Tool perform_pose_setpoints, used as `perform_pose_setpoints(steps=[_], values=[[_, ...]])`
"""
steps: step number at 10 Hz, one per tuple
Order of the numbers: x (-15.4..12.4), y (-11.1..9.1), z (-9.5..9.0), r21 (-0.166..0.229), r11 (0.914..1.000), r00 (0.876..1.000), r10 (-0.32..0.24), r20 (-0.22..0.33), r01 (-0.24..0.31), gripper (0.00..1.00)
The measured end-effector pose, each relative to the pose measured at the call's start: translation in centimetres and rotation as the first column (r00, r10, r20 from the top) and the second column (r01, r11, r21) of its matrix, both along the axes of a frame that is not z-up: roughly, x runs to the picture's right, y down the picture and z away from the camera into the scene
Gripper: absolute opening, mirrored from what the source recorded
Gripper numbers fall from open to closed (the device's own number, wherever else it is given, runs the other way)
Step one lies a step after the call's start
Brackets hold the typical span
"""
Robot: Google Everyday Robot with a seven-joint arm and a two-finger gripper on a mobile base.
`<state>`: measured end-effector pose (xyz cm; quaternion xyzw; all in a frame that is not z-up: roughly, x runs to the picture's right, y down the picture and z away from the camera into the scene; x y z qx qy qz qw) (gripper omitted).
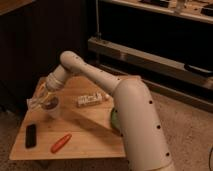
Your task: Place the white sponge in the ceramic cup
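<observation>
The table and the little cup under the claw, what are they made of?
The table looks like wood: light tan, matte, board-like top. The cup looks ceramic, perhaps plastic: pale, smooth, dark inside. The claw hangs at the cup's rim, near the table's left side.
</observation>
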<state>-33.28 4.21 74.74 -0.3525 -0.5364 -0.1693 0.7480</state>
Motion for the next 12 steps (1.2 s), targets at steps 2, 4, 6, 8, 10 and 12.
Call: perform_pose_setpoints(steps=[2, 4, 6, 8, 10, 12], values=[[0.6, 0.0, 0.2, -0.005, 0.9998, 1.000, -0.021, -0.012, 0.021, 0.49], [2.2, -0.7, 0.9, -0.003, 0.9998, 0.999, -0.019, -0.043, 0.019, 0.67], [4.1, -2.1, 1.5, 0.014, 0.9999, 0.998, -0.003, -0.067, 0.004, 0.80], [4.3, -2.6, 1.9, 0.014, 0.9999, 0.998, 0.003, -0.065, -0.002, 0.70], [3.2, -1.3, 1.5, 0.002, 1.0000, 0.998, 0.004, -0.060, -0.004, 0.49], [2.8, -0.5, 0.9, 0.001, 1.0000, 0.998, 0.006, -0.065, -0.006, 0.29]])
